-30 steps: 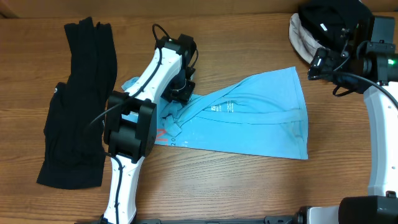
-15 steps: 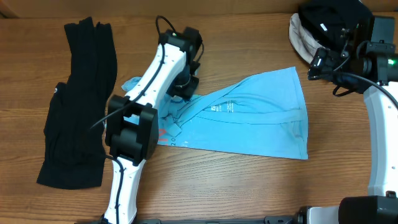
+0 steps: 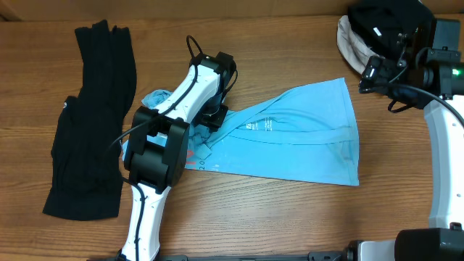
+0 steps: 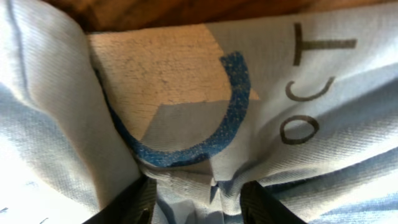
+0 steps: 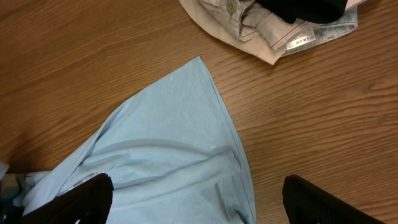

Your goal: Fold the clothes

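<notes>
Between the narrowed fingers of the left gripper (image 4: 198, 194) a bunched fold of the light blue T-shirt (image 3: 304, 138) lies, not yet pinched. The right gripper (image 5: 198, 190) hangs wide open over the shirt's edge, bare table (image 5: 323, 112) alongside.

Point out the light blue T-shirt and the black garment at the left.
light blue T-shirt (image 3: 312, 141): overhead view, middle of its flat body.
black garment (image 3: 93, 127): overhead view, about halfway along its length.

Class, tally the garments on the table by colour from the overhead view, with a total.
Light blue: 1, the T-shirt
Black: 2, the long black garment and the piled black garment
Beige: 1, the beige garment
Total: 4
</notes>
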Available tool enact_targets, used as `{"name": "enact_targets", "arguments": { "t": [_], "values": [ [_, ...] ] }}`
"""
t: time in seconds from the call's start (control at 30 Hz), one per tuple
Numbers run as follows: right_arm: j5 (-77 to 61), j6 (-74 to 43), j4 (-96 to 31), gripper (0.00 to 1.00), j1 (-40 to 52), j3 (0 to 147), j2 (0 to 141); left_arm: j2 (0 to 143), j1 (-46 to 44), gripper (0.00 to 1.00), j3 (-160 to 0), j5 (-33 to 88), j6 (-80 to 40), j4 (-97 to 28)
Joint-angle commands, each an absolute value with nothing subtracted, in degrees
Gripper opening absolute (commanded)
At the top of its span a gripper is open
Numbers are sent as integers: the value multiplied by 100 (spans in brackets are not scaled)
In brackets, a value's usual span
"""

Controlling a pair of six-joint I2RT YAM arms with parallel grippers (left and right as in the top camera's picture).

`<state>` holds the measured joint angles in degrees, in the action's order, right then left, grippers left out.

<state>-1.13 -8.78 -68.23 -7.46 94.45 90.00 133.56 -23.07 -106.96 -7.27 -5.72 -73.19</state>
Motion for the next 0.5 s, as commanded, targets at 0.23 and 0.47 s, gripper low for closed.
{"name": "enact_targets", "arguments": {
  "t": [0.23,0.47],
  "values": [
    [-113,-851,-6807,91,-757,9483,8982,13305,-2298,34,-10665,-919,-1188,-7129],
    [-113,-851,-6803,91,-757,9483,8982,13305,-2178,17,-10665,-886,-1444,-7113]
  ]
}}
